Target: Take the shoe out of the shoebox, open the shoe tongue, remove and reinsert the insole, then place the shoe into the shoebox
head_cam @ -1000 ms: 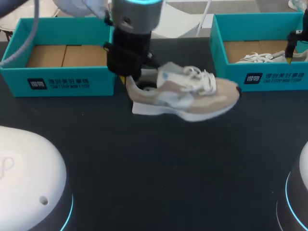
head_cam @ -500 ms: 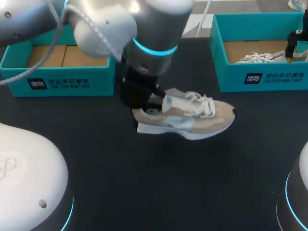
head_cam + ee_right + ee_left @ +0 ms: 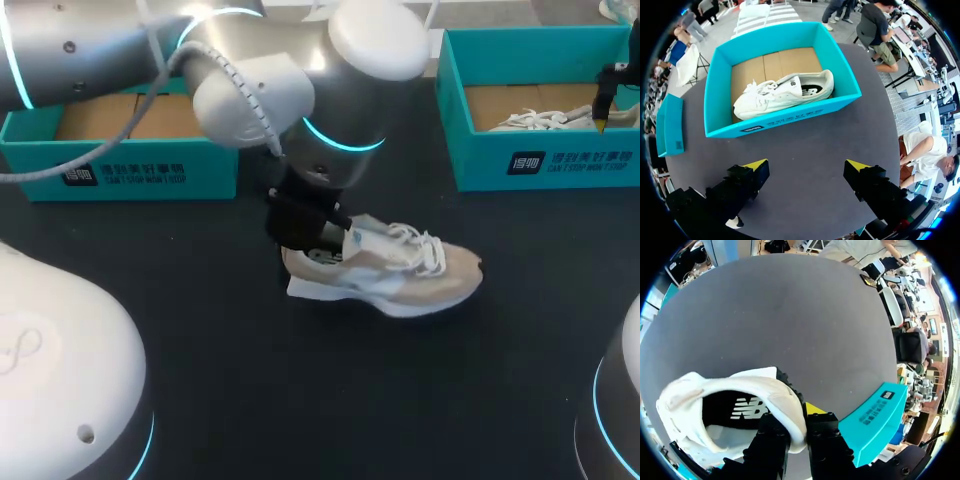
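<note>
Left claw [image 3: 799, 426] grips the shoe [image 3: 400, 272] by its heel; right claw [image 3: 806, 169] gapes.

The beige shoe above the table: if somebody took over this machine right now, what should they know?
Left gripper: shut on the heel rim of the beige shoe.
Right gripper: open, near the right shoebox, which holds a white shoe.
Left shoebox: no shoe seen in it.
Done: shoe out of the box, above the table.
To do: open tongue, insole out and in, shoe back in the box.
</note>
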Robot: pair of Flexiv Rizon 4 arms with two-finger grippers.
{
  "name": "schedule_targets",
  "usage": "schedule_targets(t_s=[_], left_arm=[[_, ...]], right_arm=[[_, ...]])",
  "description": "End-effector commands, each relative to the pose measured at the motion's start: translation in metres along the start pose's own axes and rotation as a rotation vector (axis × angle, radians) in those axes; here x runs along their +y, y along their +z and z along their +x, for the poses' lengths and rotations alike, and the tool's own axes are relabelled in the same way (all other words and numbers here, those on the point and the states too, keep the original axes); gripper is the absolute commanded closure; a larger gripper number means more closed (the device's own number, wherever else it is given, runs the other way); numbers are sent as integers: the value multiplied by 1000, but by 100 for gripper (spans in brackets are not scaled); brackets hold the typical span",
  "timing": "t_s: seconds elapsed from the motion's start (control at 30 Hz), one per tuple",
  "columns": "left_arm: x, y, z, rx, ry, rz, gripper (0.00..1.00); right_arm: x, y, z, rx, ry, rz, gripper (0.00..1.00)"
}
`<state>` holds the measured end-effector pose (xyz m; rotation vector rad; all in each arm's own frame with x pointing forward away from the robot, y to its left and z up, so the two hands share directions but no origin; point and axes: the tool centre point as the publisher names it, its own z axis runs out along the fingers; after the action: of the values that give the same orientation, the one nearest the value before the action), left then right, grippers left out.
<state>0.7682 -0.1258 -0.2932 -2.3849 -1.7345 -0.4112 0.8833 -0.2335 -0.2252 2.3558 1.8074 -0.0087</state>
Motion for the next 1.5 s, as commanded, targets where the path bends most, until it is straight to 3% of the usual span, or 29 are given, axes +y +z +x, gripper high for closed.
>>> schedule_targets(t_s=[0.03,0.6,0.83,1.23,1.5], left_arm=[[1,-2,0,3,0,2,100],[1,-1,0,-5,-5,10,100],[-7,16,-1,-21,-108,44,100],[-25,60,-29,-2,-147,82,100],[-28,76,-30,-16,-176,113,100]], right_arm=[[0,0,0,0,1,0,0],[0,0,0,0,1,0,0],[0,0,0,0,1,0,0],[0,0,0,0,1,0,0],[0,0,0,0,1,0,0]])
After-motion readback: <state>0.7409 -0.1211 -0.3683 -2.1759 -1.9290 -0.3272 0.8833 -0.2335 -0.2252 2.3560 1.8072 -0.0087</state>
